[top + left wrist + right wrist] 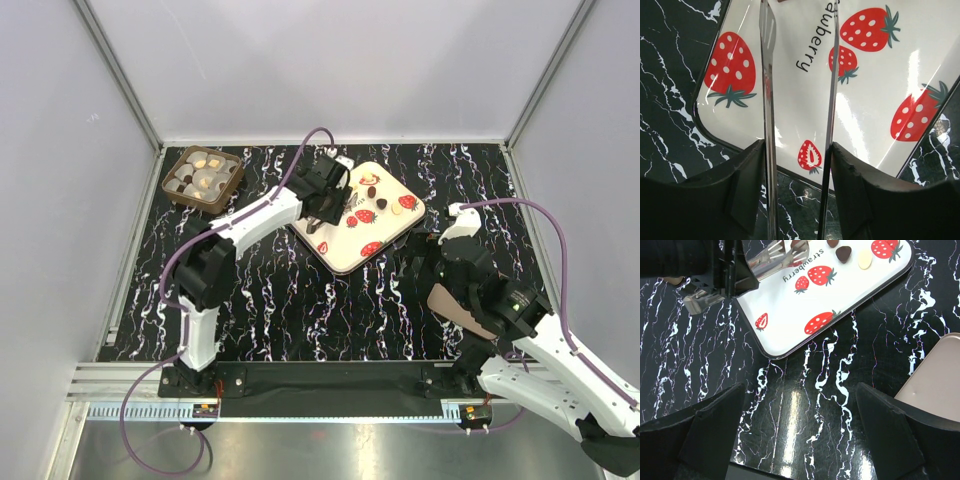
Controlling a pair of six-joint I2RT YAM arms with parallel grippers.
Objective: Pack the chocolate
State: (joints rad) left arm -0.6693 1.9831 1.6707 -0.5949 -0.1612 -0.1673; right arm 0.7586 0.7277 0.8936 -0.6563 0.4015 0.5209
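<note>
Left jaws half-open around tongs (768, 100) over tray (875, 75) corner; right jaws wide, empty.

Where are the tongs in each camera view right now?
Top external: the tongs sit just left of centre, over the left part of the tray.
Left wrist: the tongs run down the middle as two upright metal strips.
Right wrist: the tongs are at top left, tips over the tray.
Shared landmark: the strawberry-printed tray, seen in all three views.

The left arm (255, 218) reaches forward, jaws gripping tongs (769, 125). The right arm (555, 355) is folded back, jaws wide apart.
</note>
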